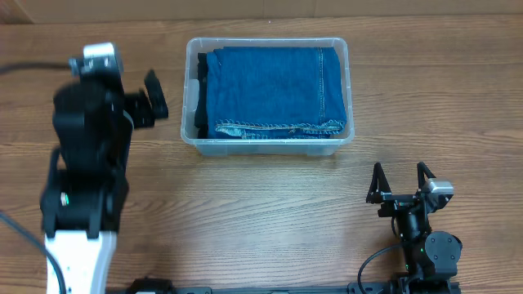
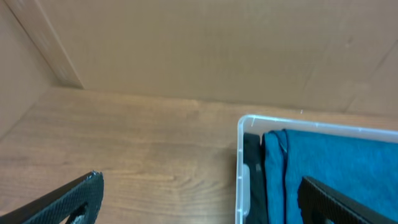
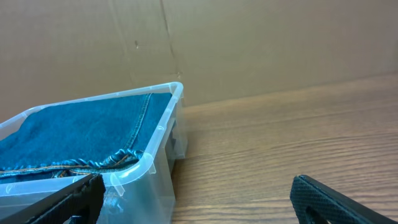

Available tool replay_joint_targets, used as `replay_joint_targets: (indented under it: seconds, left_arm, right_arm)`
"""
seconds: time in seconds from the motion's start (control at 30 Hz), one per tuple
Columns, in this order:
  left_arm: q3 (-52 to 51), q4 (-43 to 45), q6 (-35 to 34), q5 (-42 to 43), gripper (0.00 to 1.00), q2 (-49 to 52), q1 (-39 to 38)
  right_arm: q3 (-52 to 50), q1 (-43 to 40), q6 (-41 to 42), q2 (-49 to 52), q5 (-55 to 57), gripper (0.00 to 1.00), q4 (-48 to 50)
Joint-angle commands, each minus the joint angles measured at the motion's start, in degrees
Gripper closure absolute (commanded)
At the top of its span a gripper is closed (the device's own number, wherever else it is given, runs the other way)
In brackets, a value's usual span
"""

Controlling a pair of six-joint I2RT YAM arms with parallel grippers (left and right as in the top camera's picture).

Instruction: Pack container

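Note:
The clear plastic container (image 1: 350,82) stands at the back middle of the table. Folded blue jeans (image 1: 270,90) fill it, with a dark garment (image 1: 200,90) along its left wall. My left gripper (image 1: 154,100) is open and empty, just left of the container's left wall; the left wrist view shows the container's rim (image 2: 244,162) and the jeans (image 2: 323,168) between its fingers (image 2: 199,199). My right gripper (image 1: 400,181) is open and empty, near the front right, below the container's right corner. The right wrist view shows the container (image 3: 158,134) and jeans (image 3: 81,137).
A brown cardboard wall (image 2: 205,43) stands behind the table and also shows in the right wrist view (image 3: 249,43). The wooden table (image 1: 270,220) stretches between the container and the front edge.

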Motion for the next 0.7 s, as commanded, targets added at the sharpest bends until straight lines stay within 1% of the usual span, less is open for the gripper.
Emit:
replay_joint_targets:
  seconds: [0.0, 0.23, 0.27, 0.33, 0.47, 0.67]
  left_arm:
    - [-12.37, 6.19, 1.29, 0.94, 0.0, -11.54, -0.39]
    - [-37.31, 23.61, 2.34, 0.74, 0.0, -30.62, -0.26]
    - [-40.02, 25.03, 2.34, 0.72, 0.0, -32.94, -0.24]
    - [-44.83, 26.88, 2.34, 0.74, 0.0, -37.55, 0.24]
    - [-51.49, 27.3, 2.29, 0.96, 0.0, -45.99, 1.4]
    - [-56.98, 27.3, 2.12, 1.11, 0.0, -58.66, 3.48]
  right_arm:
    - [-0.59, -0.42, 0.0, -0.48, 0.35, 0.0, 0.39]
    - [-0.59, -0.42, 0.0, -0.48, 0.35, 0.0, 0.39]
    - [-0.59, -0.42, 0.0, -0.48, 0.35, 0.0, 0.39]
    - [-0.59, -0.42, 0.0, -0.48, 0.35, 0.0, 0.39]
    - [-0.59, -0.42, 0.0, -0.48, 0.35, 0.0, 0.39]
    - [-0.59, -0.42, 0.0, -0.48, 0.35, 0.0, 0.39]
